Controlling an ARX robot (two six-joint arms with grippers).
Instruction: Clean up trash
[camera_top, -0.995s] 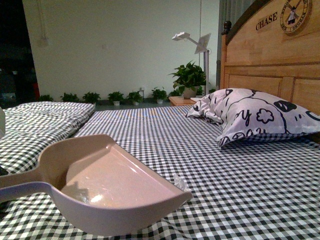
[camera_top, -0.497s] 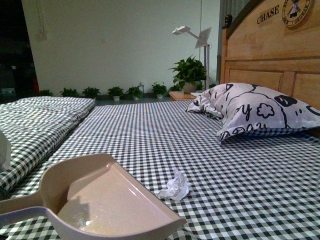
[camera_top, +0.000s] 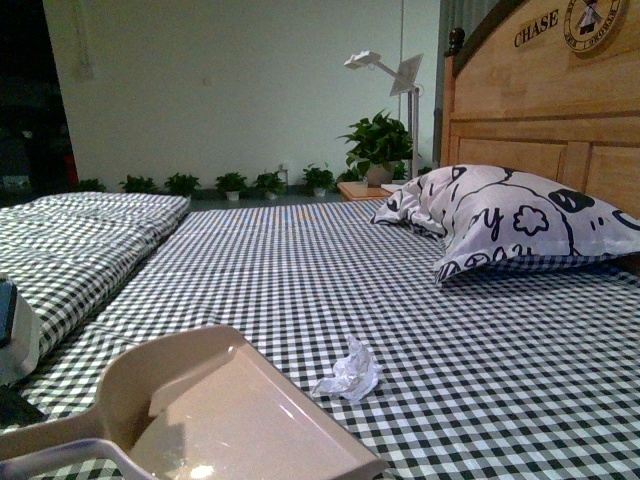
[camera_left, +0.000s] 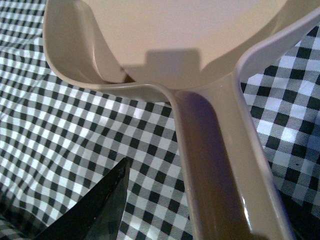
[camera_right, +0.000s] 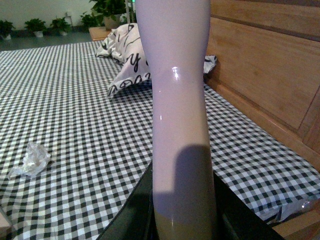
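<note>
a bedroom: black-and-white checked bed sheet (camera_top: 420, 300), wooden headboard (camera_top: 540, 110), white doodle pillow (camera_top: 500, 225), potted green plants (camera_top: 378, 150) far.

Wooden headboard (camera_top: 540, 110); pale wall (camera_top: 220, 90)

The bed sheet (camera_top: 300, 270) was a black-and-white gingham check, the dustpan (camera_top: 230, 400) a plain beige, and the trash (camera_top: 350, 372) silvery white. The pillow (camera_top: 500, 220) was white with black doodles, and the wooden headboard (camera_top: 530, 110) was honey-brown with dark lettering. The potted plants (camera_top: 378, 145) were green, the wall (camera_top: 220, 90) a pale greenish white, and the glossy handle (camera_right: 177, 100) a pinkish white.
</note>
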